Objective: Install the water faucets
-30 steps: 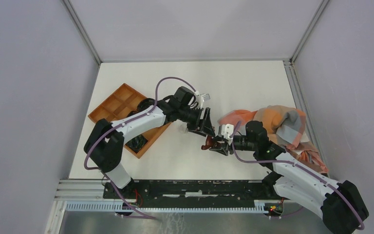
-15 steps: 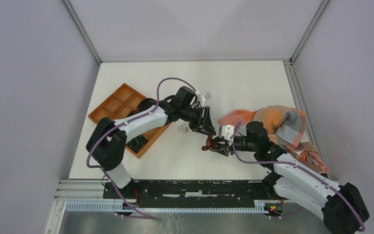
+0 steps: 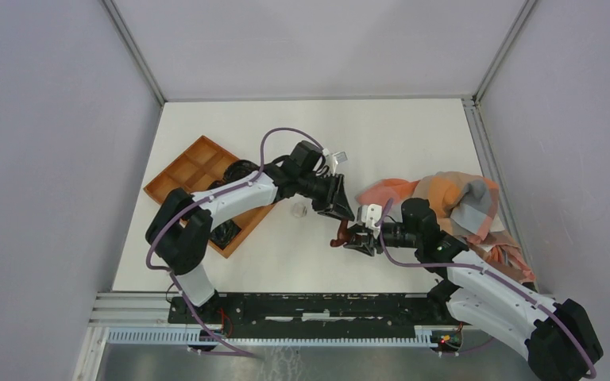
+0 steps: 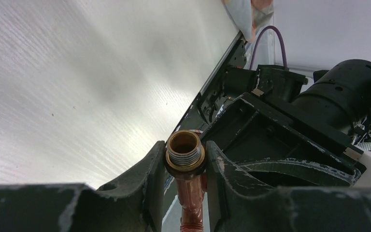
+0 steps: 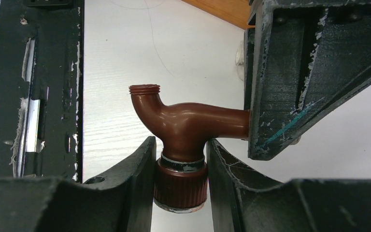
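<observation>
The dark reddish-brown bent water faucet point(image 3: 338, 232) is held above the table between both grippers. In the left wrist view my left gripper point(image 4: 185, 162) is shut on its brass threaded end point(image 4: 185, 151). In the right wrist view my right gripper point(image 5: 180, 180) is shut on its ribbed brown knob point(image 5: 180, 186), with the curved body point(image 5: 188, 123) and threaded spout above. My left gripper point(image 3: 341, 213) comes from the upper left and my right gripper point(image 3: 356, 236) from the right. The knob's face is hidden.
An orange-brown compartment tray point(image 3: 194, 168) lies at the left under the left arm, with dark parts point(image 3: 226, 233) in its near cell. A small clear round piece point(image 3: 299, 210) lies on the table beside the left gripper. A crumpled orange and grey cloth point(image 3: 453, 198) lies at the right.
My left gripper has closed onto the faucet's end. The faucet and right gripper have hardly moved.
</observation>
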Tool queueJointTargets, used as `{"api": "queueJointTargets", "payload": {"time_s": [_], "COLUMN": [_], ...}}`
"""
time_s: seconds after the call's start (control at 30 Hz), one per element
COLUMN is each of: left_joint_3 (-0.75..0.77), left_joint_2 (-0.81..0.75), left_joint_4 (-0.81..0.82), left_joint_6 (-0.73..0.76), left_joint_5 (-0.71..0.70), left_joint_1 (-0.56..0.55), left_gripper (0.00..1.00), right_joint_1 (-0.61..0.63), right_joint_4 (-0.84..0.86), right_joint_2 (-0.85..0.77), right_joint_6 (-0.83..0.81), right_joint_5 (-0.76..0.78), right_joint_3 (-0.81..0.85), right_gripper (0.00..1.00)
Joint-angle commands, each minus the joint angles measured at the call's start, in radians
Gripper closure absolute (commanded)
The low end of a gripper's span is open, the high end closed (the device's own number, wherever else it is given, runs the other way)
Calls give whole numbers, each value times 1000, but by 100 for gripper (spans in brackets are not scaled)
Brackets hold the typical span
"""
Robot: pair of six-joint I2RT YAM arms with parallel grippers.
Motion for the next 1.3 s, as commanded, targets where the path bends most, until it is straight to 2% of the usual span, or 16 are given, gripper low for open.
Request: {"api": "queueJointTargets", "payload": {"time_s": [0.0, 0.07, 0.13, 0.17, 0.2, 0.23, 0.33, 0.47, 0.57, 0.63, 0.8, 0.9, 0.97, 1.03, 1.13, 1.27], "left_joint_3": [36, 40, 45, 50, 56, 60, 56, -41, -114, -153, -274, -358, -406, -454, -489, -504], "left_joint_2": [25, 28, 28, 25, 17, 8, -35, -142, -222, -265, -354, -402, -419, -426, -427, -427], "left_joint_4": [27, 27, 26, 22, 14, 6, 21, 196, 338, 419, 696, 898, 1005, 1092, 1175, 1203], "left_joint_6": [-22, -23, -22, -20, -15, -7, -7, -86, -129, -145, -204, -258, -293, -331, -367, -380], "left_joint_5": [19, 22, 18, 7, -8, -28, -65, -110, -168, -201, -238, -276, -302, -321, -333, -354], "left_joint_1": [-8, -8, -8, -7, -4, 3, 41, 103, 124, 126, 125, 125, 125, 125, 124, 112], "left_gripper": [85, 97, 98, 98, 98, 98, 98, 98, 98, 98, 98, 98, 98, 98, 98, 98], "right_joint_1": [5, 6, 6, 5, 6, 6, 5, 4, 2, 1, -5, -6, -5, -5, 6, 29], "right_joint_4": [49, 46, 44, 44, 45, 39, 20, 2, 14, 49, 240, 541, 804, 958, 1054, 1190], "right_joint_2": [-14, -13, -14, -14, -13, -12, -29, -86, -152, -201, -288, -310, -289, -250, -207, -125], "right_joint_6": [-22, -20, -5, 16, 42, 69, 174, 325, 473, 580, 950, 1177, 1282, 1341, 1383, 1387], "right_joint_5": [-17, -14, -3, 18, 44, 67, 152, 346, 475, 553, 654, 650, 641, 654, 707, 753], "right_joint_3": [37, 37, 42, 46, 51, 60, 98, 140, 142, 129, 9, -146, -250, -302, -339, -334], "right_gripper": [100, 100, 100, 93, 80, 71, 55, 41, 14, 2, 2, 2, 2, 2, 2, 2]}}
